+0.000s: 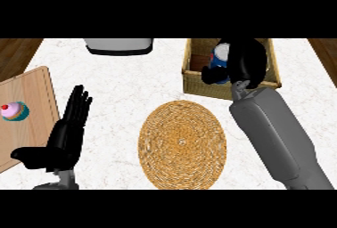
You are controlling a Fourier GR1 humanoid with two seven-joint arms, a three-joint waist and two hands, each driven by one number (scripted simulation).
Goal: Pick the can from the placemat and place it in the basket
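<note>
A blue and white can is held over the inside of the wicker basket at the back right. My right hand is curled round the can and hides most of it. The round woven placemat lies in the middle of the counter with nothing on it. At the lower left my left hand rests open, fingers pointing up, well away from the can and the basket.
A wooden cutting board at the left edge carries a pink cupcake. A grey and white appliance stands at the back centre. White marble counter lies between the placemat and the board.
</note>
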